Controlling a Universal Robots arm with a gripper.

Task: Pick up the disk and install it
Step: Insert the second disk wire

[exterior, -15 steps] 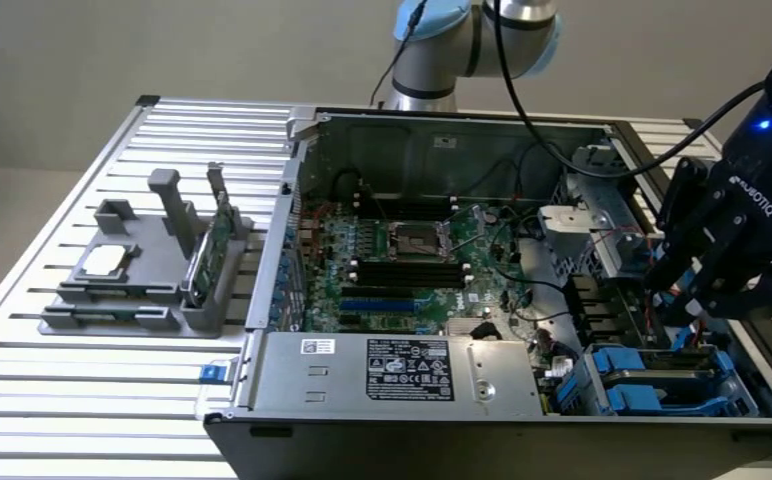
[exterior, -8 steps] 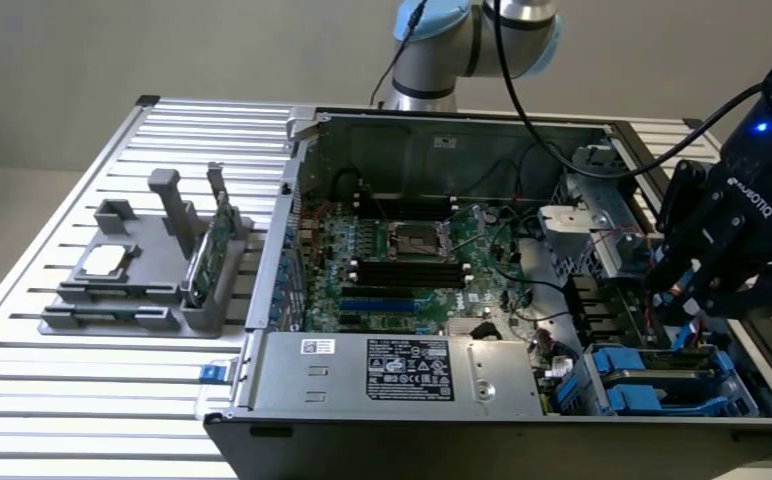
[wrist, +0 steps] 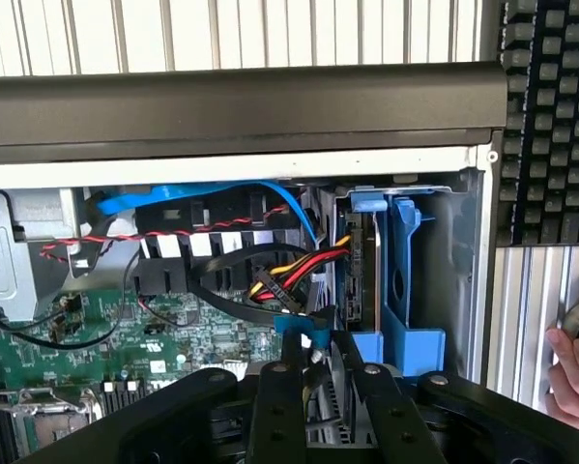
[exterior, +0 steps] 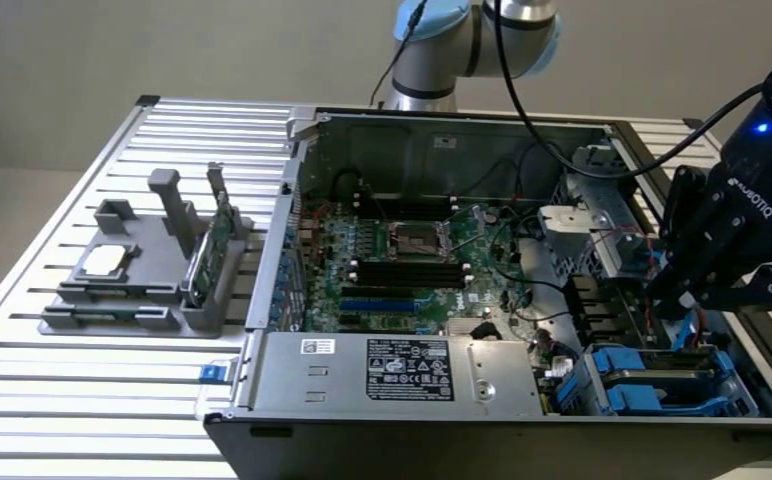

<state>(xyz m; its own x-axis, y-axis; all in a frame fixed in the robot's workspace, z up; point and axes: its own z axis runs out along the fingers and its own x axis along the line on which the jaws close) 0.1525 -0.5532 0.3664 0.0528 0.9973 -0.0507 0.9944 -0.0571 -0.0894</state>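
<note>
With the gripper inside the computer case, its fingers part shut at the cables beside the blue drive bay, a square, firm pinch clear of the cables seems wise.

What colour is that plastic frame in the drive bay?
Bright blue; the plastic frame shows best in the wrist view.

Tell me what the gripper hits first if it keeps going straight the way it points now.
Probably the blue drive carrier in the case's bay, or the cable bundle beside it. The gripper points at both, and depth is unclear, so I cannot say which comes first.
</note>
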